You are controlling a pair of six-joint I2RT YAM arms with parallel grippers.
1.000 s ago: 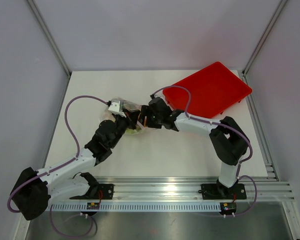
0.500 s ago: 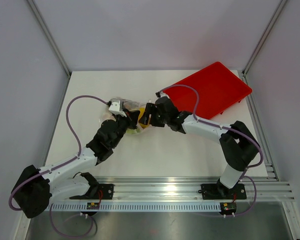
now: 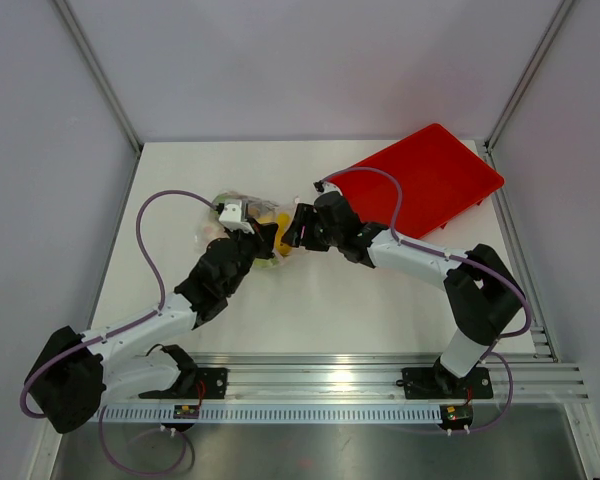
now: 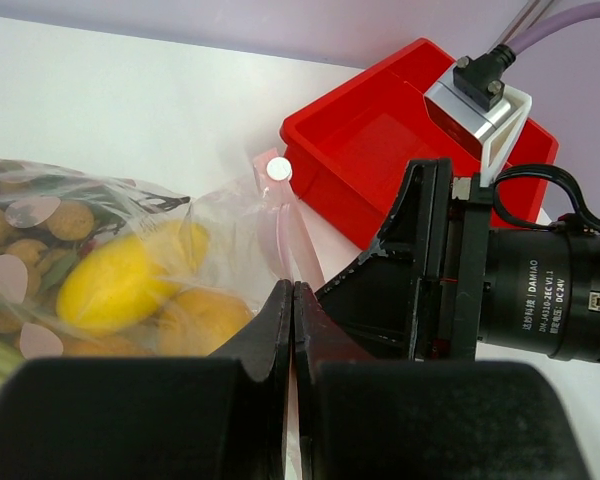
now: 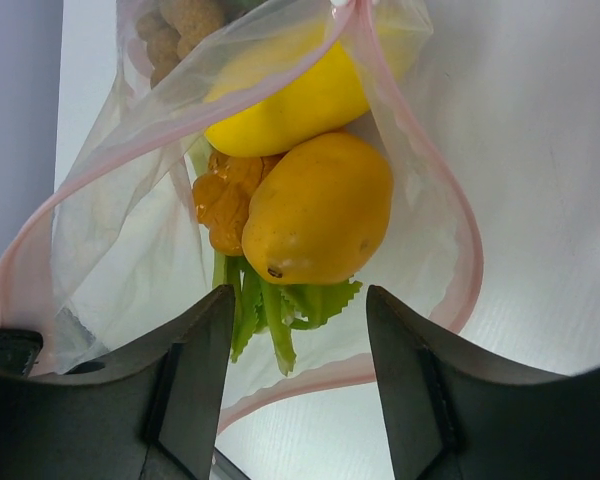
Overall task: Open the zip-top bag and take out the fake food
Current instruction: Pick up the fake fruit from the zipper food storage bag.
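A robot lab cell; plain grey walls (image 3: pixel 310 60), white table (image 3: pixel 310 300), aluminium rail (image 3: pixel 330 378) along its near edge.

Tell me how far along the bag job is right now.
Done: the zip-top bag is open, its pink zip strip spread in a loop. In hand: the left gripper is shut on the bag's edge, and the right gripper, open, faces the mouth. Left: the fake food, yellow and orange pieces, celery and tan balls, is all inside; none is out.
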